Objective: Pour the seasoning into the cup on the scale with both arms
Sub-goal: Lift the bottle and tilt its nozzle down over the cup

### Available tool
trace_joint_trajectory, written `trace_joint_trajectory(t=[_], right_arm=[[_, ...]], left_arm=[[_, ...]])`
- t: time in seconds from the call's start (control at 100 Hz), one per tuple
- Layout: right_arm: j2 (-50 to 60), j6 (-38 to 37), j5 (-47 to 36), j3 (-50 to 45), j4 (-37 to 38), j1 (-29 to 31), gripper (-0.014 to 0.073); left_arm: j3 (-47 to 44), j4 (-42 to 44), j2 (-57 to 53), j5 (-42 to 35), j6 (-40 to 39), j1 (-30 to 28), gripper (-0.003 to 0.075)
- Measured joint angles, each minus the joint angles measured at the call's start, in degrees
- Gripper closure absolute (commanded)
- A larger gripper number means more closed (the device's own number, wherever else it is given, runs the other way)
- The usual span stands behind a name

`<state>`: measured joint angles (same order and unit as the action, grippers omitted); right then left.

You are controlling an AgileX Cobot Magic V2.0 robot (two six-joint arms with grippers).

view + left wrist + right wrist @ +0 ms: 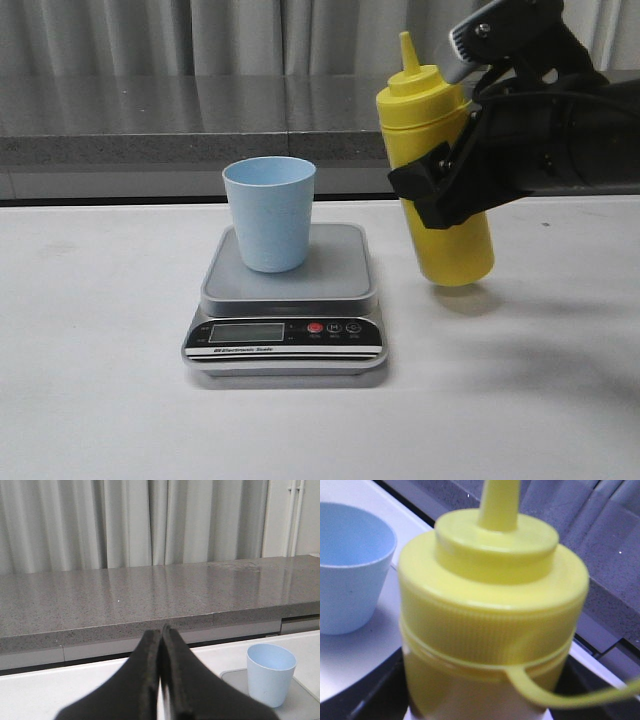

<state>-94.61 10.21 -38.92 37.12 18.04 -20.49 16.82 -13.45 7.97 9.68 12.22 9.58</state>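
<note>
Right gripper [440, 190] of mine pinches the yellow bottle [440, 140] upright, at three o'clock from the cup [269, 212] on the scale [285, 300]. Left gripper [161, 680] fingers press together, holding nothing.

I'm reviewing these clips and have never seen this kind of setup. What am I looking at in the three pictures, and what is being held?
This is a two-armed robot at a white table. The front view looks forward over the table. A blue cup stands on a kitchen scale. The right gripper holds a yellow bottle upright, beside the scale and apparently just above the table.

The other two pictures come from cameras on the wrists. The right wrist view shows the bottle's cap up close, its nozzle uncovered, with the cup beyond. The left wrist view shows the left gripper closed and empty, with the cup ahead; this arm is outside the front view.
</note>
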Motion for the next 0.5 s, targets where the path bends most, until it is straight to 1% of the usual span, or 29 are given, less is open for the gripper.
trace_joint_trajectory(t=[0.08, 0.22, 0.29, 0.5], right_arm=[[1.5, 0.2, 8.7, 3.2, 1.9, 0.0, 0.0335], [2.3, 0.2, 21.1, 9.0, 6.8, -1.2, 0.0335], [2.3, 0.3, 25.6, 11.6, 10.0, -2.3, 0.0335], [2.3, 0.3, 34.6, 17.5, 19.5, -6.0, 0.0337]], left_arm=[[0.0, 0.0, 0.0, 0.0, 0.0, 0.0, 0.074], [0.0, 0.0, 0.0, 0.0, 0.0, 0.0, 0.074], [0.0, 0.0, 0.0, 0.0, 0.0, 0.0, 0.074], [0.0, 0.0, 0.0, 0.0, 0.0, 0.0, 0.074]])
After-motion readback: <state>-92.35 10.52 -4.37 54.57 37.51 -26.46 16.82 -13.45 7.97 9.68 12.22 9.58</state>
